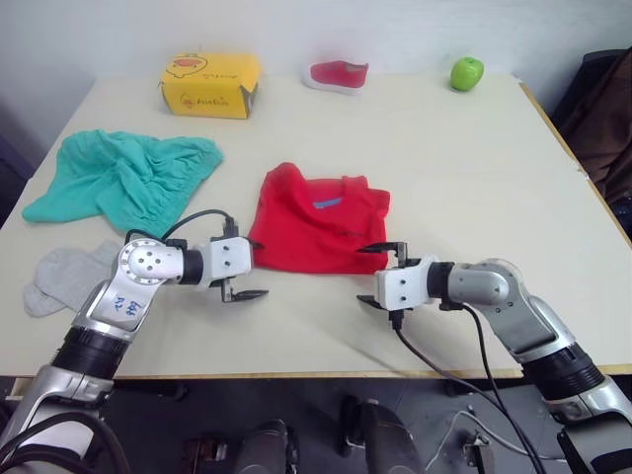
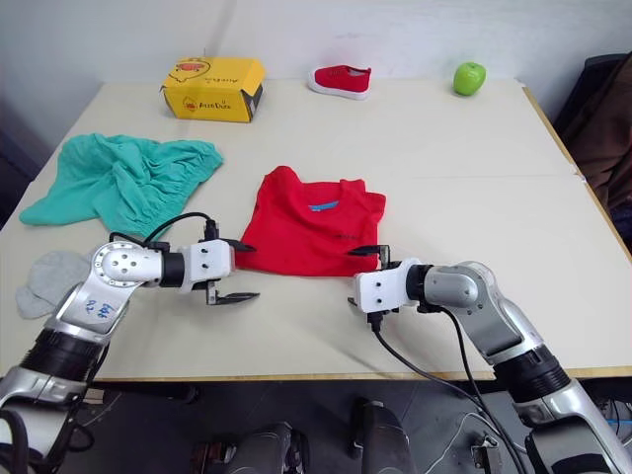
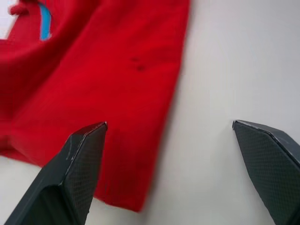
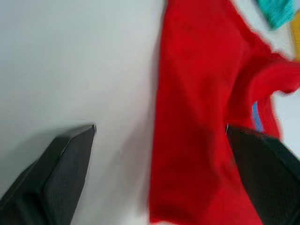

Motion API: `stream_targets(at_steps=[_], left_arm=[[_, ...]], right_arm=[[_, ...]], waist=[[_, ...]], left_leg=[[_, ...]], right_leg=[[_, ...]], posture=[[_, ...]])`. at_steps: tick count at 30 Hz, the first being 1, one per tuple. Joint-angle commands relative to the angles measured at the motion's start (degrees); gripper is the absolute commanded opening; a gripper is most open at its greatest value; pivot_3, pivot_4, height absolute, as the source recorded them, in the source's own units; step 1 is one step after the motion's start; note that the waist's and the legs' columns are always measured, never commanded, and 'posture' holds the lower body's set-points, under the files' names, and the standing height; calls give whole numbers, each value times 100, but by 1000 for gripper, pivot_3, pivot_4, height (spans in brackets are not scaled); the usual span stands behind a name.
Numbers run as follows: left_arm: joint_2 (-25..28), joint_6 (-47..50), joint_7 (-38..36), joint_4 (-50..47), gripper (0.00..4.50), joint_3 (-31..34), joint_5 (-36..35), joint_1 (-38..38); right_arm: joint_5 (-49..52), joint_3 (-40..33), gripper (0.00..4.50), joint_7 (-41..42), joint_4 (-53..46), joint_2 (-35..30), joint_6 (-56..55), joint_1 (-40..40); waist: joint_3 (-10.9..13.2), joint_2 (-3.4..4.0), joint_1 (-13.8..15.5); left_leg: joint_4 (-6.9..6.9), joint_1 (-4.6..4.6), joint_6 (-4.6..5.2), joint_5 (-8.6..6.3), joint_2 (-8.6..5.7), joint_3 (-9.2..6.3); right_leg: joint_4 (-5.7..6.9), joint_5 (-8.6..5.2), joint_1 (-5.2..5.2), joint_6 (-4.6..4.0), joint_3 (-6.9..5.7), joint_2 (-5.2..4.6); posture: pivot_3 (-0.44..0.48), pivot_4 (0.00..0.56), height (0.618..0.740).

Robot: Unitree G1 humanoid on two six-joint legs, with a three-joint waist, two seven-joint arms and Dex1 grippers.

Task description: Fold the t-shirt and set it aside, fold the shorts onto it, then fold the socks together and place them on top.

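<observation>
— What are you looking at, biggest first?
— Your table carries the t-shirt, lying folded near the middle. The shorts lie crumpled toward the left edge, and the socks sit at the front left corner.
— And your claws?
— Your left claw is spread wide at the shirt's front left corner. Your right claw is spread too, at the front right corner. Neither pinches anything.
</observation>
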Motion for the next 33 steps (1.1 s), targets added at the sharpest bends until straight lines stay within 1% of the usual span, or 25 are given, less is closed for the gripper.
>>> stream_targets(at_steps=[1, 4, 5, 6, 7, 8, 11, 13, 14, 16, 18, 19, 21, 23, 25, 27, 30, 33], left_arm=[[-150, -548, 373, 712, 3873, -182, 541, -99], [-343, -822, 645, 1190, 2984, -179, 708, -237], [-401, -883, 666, 1345, 2723, -205, 747, -307], [-461, -903, 648, 1461, 2362, -216, 740, -360], [-512, -906, 613, 1550, 2116, -224, 720, -399], [-546, -914, 589, 1611, 1753, -228, 704, -424], [-598, -947, 440, 1722, 769, -236, 639, -483], [-605, -945, 338, 1754, 115, -200, 568, -515], [-598, -938, 256, 1750, 50, -184, 521, -524], [-572, -921, 71, 1687, 50, -155, 421, -508], [-498, -812, -322, 1416, 50, -113, 176, -394], [-376, -618, -733, 1013, 50, -67, -159, -217], [-151, -255, -1282, 328, 50, 48, -663, 114], [75, 4, -1589, -211, 50, 173, -1001, 437], [338, -254, -1613, -430, 50, 286, -942, 881], [467, -364, -1584, -613, 50, 401, -966, 1238], [464, -150, -1525, -1044, 50, 507, -1178, 1634], [370, 244, -1443, -1502, 50, 523, -1387, 1929]], right_arm=[[-552, 27, 3561, -490, 600, -31, -446, -109], [-794, 15, 2524, -888, 920, 25, -689, -220], [-929, 22, 2226, -1059, 1045, 30, -779, -253], [-941, -10, 1827, -1158, 1111, 77, -770, -239], [-944, -33, 1525, -1229, 1146, 122, -753, -221], [-940, -49, 1132, -1272, 1165, 152, -743, -206], [-764, -119, 55, -1207, 1104, 270, -577, -207], [-595, -199, 0, -1110, 1037, 319, -458, -233], [-513, -231, 0, -1042, 995, 314, -420, -240], [-329, -267, 0, -867, 865, 252, -400, -212], [-89, -318, 0, -591, 607, 127, -371, -121], [237, -365, 0, -263, 289, -4, -270, 30], [806, -476, 0, 266, -339, -232, 40, 355], [1260, -620, 0, 581, -933, -428, 442, 670], [1616, -770, 0, 862, -1602, -721, 689, 1161], [1769, -840, 0, 1003, -2027, -920, 754, 1593], [1839, -895, 0, 810, -2362, -849, 1044, 2103], [1799, -823, 0, 680, -2424, -699, 1253, 2325]], waist=[[-3, 0, 3], [-3, -1, 14], [-3, -1, 15], [-3, -1, 13], [-3, -1, 7], [-3, -1, 0], [-3, -1, -8], [-3, -1, -8], [-3, -1, -9], [-3, -1, -11], [-3, -1, -19], [-3, -1, -21], [-2, 0, -25], [-1, 1, -22], [0, 4, -12], [0, 4, 2], [0, 3, 9], [0, 4, 15]], left_leg=[[0, 9, 2, 1, 0, 0], [0, 27, 8, 4, -1, 0], [0, 37, 9, 5, -1, 0], [-4, 57, 9, 4, 0, -1], [-10, 73, 10, 4, 0, -1], [-16, 83, 12, 2, 2, -1], [-16, 85, 12, 2, 4, -1], [-16, 84, 12, 2, 6, -1], [-16, 85, 12, 2, 6, -1], [-16, 85, 12, 2, 6, -2], [-17, 83, 12, 2, 7, -4], [-22, 83, 12, 2, 8, -4], [-45, 80, 12, 2, 8, -4], [-71, 81, 11, 2, 10, -9], [-81, 78, 11, 2, 11, -12], [-81, 77, 11, 2, 11, -18], [-81, 88, 16, -3, 11, -23], [-81, 93, 18, -7, 10, -22]], right_leg=[[0, 1, 10, 0, 0, -2], [1, 1, 27, 0, 1, -9], [-1, 1, 37, 0, 1, -10], [-2, 1, 57, 0, 1, -9], [-6, 1, 74, 0, 0, -9], [-8, 1, 84, 0, 0, -9], [-4, 0, 83, 0, -1, -9], [-4, 0, 83, -1, -3, -9], [-4, 0, 83, -1, -3, -8], [-4, 0, 83, -1, -4, -9], [-7, 0, 82, -2, -10, -8], [-9, -1, 82, -2, -12, -8], [-22, -2, 74, -3, -16, -8], [-37, -7, 73, -4, -23, -5], [-53, -7, 72, -4, -32, -3], [-61, -7, 77, -4, -37, -4], [-78, -6, 95, -3, -39, -6], [-85, -6, 97, -3, -35, -9]], posture=[[0, 150, 740], [0, 150, 740], [0, 150, 740], [0, 150, 740], [0, 150, 740], [0, 150, 740], [0, 150, 740], [0, 150, 740], [0, 150, 740], [0, 150, 740], [0, 150, 740], [0, 150, 740], [0, 150, 740], [0, 150, 740], [0, 150, 740], [0, 150, 740], [0, 150, 740], [0, 150, 740]])
